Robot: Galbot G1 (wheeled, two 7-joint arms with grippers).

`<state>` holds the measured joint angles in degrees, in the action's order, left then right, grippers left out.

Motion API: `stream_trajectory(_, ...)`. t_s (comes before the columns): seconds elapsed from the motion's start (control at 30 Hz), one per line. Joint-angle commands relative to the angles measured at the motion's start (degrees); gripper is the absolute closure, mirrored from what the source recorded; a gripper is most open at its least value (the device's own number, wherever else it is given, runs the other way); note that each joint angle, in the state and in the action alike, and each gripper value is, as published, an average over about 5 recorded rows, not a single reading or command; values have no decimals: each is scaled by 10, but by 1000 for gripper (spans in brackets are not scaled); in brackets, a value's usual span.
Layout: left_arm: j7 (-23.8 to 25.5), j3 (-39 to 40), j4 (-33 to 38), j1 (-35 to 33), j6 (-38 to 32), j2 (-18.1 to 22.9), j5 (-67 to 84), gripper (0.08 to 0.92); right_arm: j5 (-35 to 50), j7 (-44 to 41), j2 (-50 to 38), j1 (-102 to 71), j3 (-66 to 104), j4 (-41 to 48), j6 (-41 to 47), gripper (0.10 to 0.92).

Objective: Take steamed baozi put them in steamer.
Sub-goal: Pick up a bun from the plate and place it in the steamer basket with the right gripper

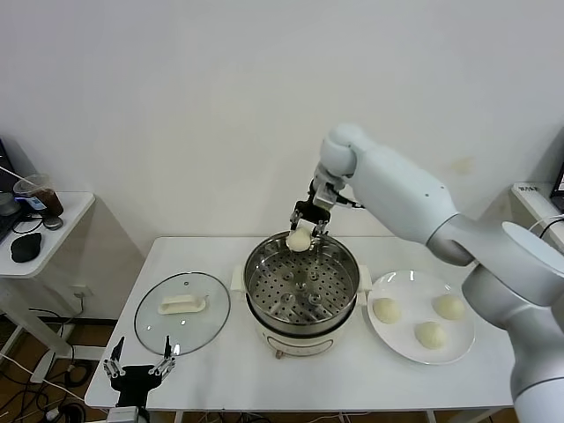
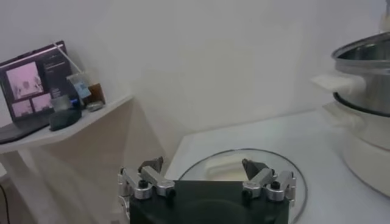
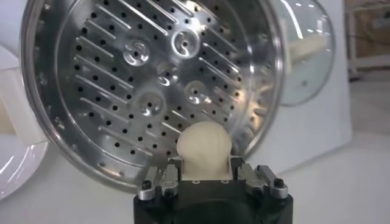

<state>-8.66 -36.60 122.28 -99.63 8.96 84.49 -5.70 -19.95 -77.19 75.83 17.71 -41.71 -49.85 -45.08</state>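
My right tool (image 1: 307, 222) is clamped on one bun (image 1: 299, 240), holding it above the far rim of the steamer (image 1: 301, 286), over the back edge of the holed tray (image 3: 152, 79). From my wrist I see the bun (image 3: 203, 148) pinched between the two fingers (image 3: 172, 173), with the empty tray below it. The other three buns (image 1: 428, 334) sit on the white plate (image 1: 388, 335) to the right of the steamer, on the surface (image 1: 211, 370). My left tool (image 1: 138, 368) is parked at the near left edge, just near of the glass lid (image 1: 182, 313), fingers spread and holding nothing. My main worry is where I let go: the bun hangs close to the far wall of the pot, so a release here could drop it onto the rim, where it might roll off behind the steamer rather than settle on the tray. I judge it safer to bring it nearer the middle and lower first. The dough looks soft, so a hard squeeze could dent it, and it might cling to a finger when I open.
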Motion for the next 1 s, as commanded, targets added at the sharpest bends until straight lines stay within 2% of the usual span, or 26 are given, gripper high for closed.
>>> stream_trajectory(0.03, -2, 0, -3, 0, 1, 2, 0, 177, -58, -2, 25, -13, -15, 6, -24, 541)
stream_trajectory(0.2, -2, -3, -2, 0, 1, 0, 3, 177, -119, 9, 36, -35, 18, 20, -24, 542)
stream_trajectory(0.57, -1, -3, 0, 1, 4, 0, 7, 177, -117, 20, 58, -54, 24, 51, -23, 530)
stream_trajectory(1.0, -1, -4, 3, -1, 9, 1, 7, 177, -85, 8, 47, -46, 11, 39, 36, 223)
